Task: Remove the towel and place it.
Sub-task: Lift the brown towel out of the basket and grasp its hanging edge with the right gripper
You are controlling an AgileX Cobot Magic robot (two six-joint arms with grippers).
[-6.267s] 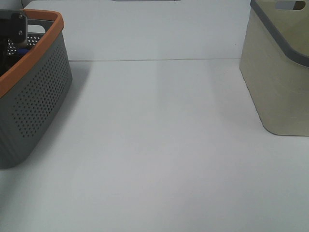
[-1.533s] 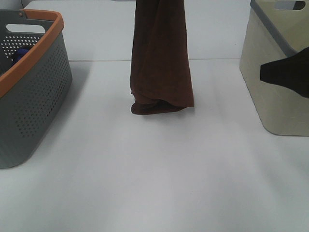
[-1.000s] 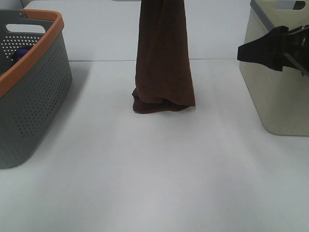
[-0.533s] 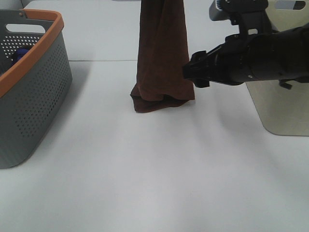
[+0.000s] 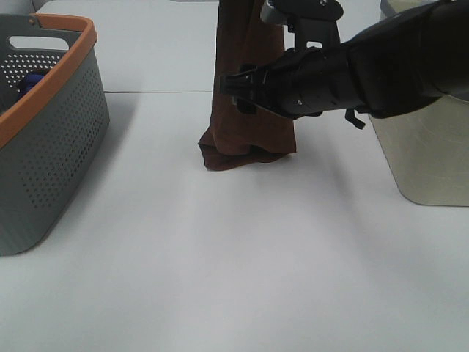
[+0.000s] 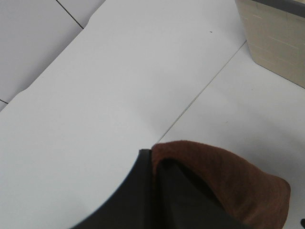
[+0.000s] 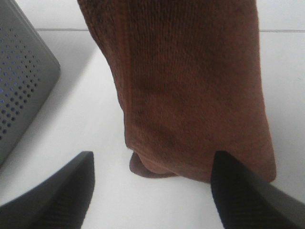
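Hanging down the upper centre of the high view, the dark brown plush towel [image 5: 245,139] rests its bunched lower end on the white tabletop [image 5: 234,264]. The left gripper [image 6: 147,191] is clamped on its upper part. The black right gripper [image 5: 238,92], spread wide and empty, overlaps the towel's middle.

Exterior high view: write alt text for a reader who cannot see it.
A dark brown towel hangs from above the frame, its lower end bunched on the white table, with the black right gripper reaching across it from the right. An orange-rimmed grey basket stands at left, a beige basket at right.
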